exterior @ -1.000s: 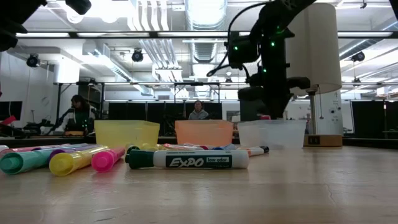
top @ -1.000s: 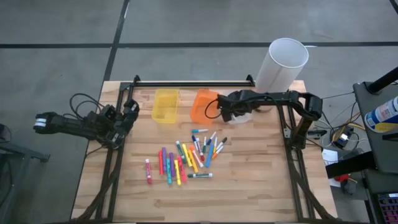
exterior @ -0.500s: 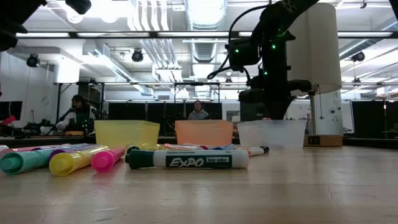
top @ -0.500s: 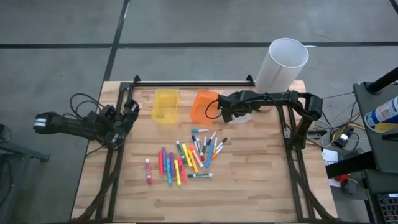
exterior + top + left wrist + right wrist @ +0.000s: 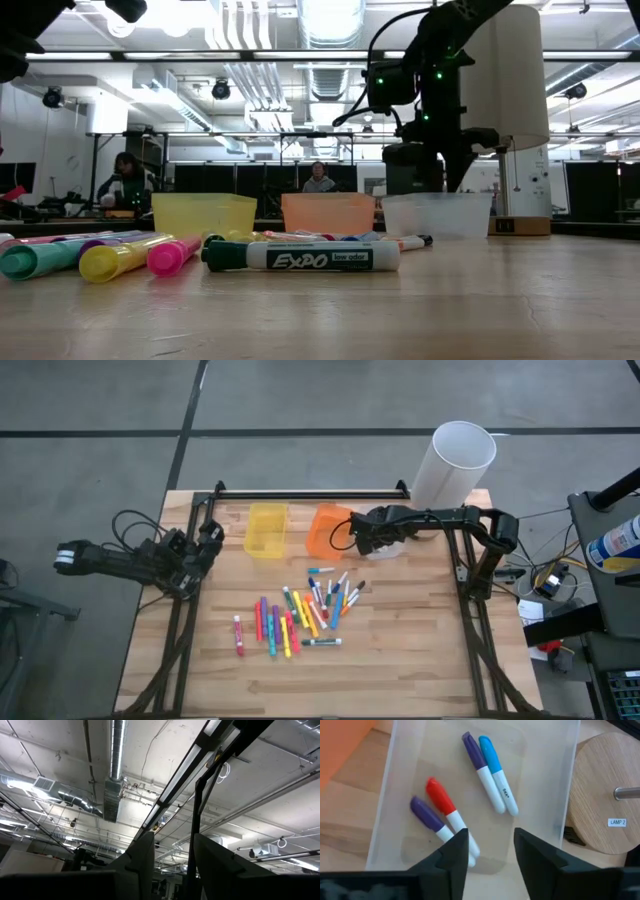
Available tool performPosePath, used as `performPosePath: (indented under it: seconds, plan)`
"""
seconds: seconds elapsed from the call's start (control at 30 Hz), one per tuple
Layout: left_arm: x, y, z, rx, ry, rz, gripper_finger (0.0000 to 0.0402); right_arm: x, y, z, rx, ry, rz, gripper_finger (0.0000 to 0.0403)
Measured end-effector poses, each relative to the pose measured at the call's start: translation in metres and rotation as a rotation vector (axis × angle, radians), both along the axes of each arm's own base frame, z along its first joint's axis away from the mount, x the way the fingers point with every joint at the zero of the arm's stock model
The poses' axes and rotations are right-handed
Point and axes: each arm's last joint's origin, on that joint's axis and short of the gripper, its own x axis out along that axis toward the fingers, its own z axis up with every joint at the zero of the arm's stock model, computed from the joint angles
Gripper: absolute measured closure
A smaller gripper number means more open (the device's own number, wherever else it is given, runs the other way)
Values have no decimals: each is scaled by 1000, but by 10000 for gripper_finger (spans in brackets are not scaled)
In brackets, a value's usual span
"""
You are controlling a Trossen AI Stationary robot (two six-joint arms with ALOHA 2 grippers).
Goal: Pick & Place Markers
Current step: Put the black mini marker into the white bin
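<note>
Scattered markers (image 5: 300,615) mid-table, four lying binned (image 5: 485,770)

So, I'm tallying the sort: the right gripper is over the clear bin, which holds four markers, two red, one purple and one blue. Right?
Not quite. The right gripper is over the clear bin, and it holds four markers, but the colours are two purple, one red and one blue. The right wrist view shows this.
</note>
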Motion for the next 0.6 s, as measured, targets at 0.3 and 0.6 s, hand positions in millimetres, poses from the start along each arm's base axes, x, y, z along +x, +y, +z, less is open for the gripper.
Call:
performPosePath:
  seconds: [0.3,0.6]
  plan:
    - [0,0,0,0,0,-1,268,0,0,0,0,2,3,230]
    - [0,0,0,0,0,-2,268,0,5,4,46,-21,34,232]
